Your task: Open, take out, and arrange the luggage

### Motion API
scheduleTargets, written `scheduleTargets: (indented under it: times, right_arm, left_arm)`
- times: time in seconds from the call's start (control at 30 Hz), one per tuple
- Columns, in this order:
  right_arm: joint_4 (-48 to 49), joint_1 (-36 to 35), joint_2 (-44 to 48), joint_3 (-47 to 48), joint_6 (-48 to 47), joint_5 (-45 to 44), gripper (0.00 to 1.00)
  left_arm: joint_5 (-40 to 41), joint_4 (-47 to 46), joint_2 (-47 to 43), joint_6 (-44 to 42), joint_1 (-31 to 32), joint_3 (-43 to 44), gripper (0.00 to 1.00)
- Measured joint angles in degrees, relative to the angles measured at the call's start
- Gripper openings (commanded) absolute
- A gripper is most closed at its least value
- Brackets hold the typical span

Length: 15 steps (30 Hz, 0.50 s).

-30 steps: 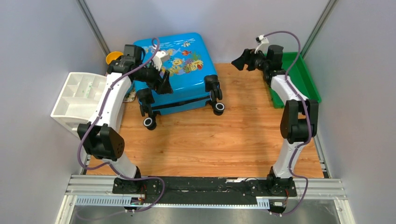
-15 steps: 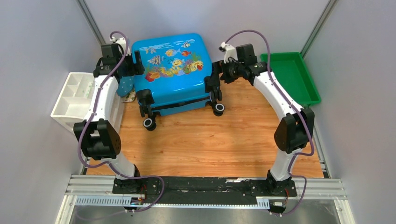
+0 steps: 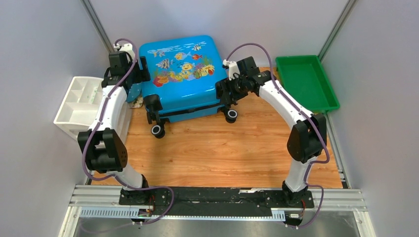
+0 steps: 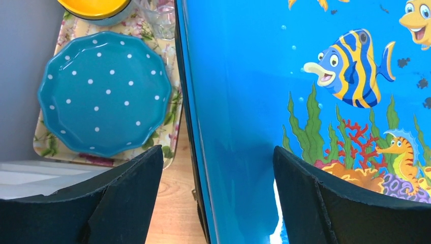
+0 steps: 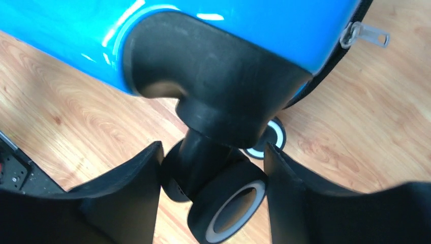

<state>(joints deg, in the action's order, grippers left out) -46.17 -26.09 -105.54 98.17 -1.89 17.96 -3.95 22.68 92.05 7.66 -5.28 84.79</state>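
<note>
The luggage (image 3: 180, 74) is a glossy blue hard-shell case with a fish print, lying flat and closed at the back of the table, wheels toward me. My left gripper (image 3: 140, 74) is open and straddles the case's left edge (image 4: 244, 101): one finger (image 4: 325, 203) hangs over the printed lid, the other (image 4: 117, 203) over the wood beside it. My right gripper (image 3: 225, 91) is at the near right corner, with both fingers pressed on the black twin caster wheel (image 5: 231, 203) under the blue shell (image 5: 228, 30).
A green tray (image 3: 306, 81) sits at the back right. A white compartmented organiser (image 3: 81, 101) stands at the left edge. Left of the case, a teal dotted plate (image 4: 101, 91) rests on a floral tray (image 4: 170, 122) beside a yellow bowl (image 4: 94, 6). A zipper pull (image 5: 366, 34) hangs at the case's seam.
My left gripper came off the lid's middle to the case's left edge. My right arm swung left from the green tray and its jaws narrowed onto the corner wheel.
</note>
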Motion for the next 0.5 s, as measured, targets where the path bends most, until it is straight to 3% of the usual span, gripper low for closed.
scheduleTargets:
  times: [0.03, 0.17, 0.3, 0.5]
  right_arm:
    - [0.28, 0.00, -0.04, 0.00, 0.09, 0.04, 0.00]
    - [5.25, 0.00, 1.40, -2.64, 0.52, 1.01, 0.00]
    - [14.73, -0.13, 8.35, -13.40, 1.46, 1.73, 0.00]
    - [21.64, -2.34, 24.44, -31.63, 5.14, 3.21, 0.03]
  left_arm:
    - [0.04, -0.20, 0.11, 0.02, 0.00, 0.00, 0.87]
    - [0.42, -2.01, 1.03, 0.87, 0.00, 0.00, 0.87]
    - [-0.44, -4.09, 1.99, 2.16, -0.07, 0.00, 0.85]
    - [-12.20, -7.43, 4.42, 5.77, -0.07, -0.09, 0.80]
